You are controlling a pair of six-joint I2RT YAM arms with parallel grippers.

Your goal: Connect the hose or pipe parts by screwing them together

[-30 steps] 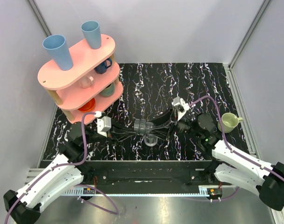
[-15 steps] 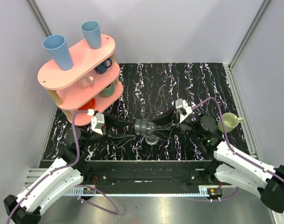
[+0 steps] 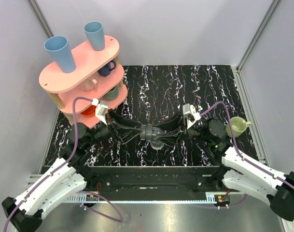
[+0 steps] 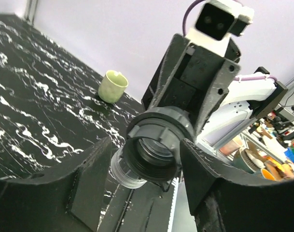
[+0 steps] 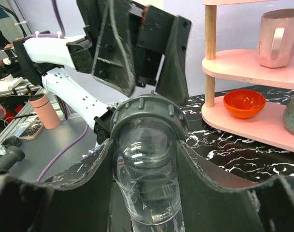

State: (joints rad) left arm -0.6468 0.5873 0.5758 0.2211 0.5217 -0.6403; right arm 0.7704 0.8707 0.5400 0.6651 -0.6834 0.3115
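Right at mid-table, the left gripper (image 4: 146,164) has its jaws parted either side of the grey nut (image 4: 159,130), not clamped on it; whether they touch it I cannot tell. Facing it, the right gripper (image 5: 144,164) is closed on the clear pipe elbow (image 5: 149,183) capped by that nut, above the black table (image 3: 185,87). Beyond sit a pale mug (image 3: 237,127) on the right and a pink rack (image 3: 91,53) far left.

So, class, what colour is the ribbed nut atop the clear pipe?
Dark grey nut on the clear pipe; the right wrist view shows it best.

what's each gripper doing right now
left gripper: open around the nut
right gripper: shut on the pipe
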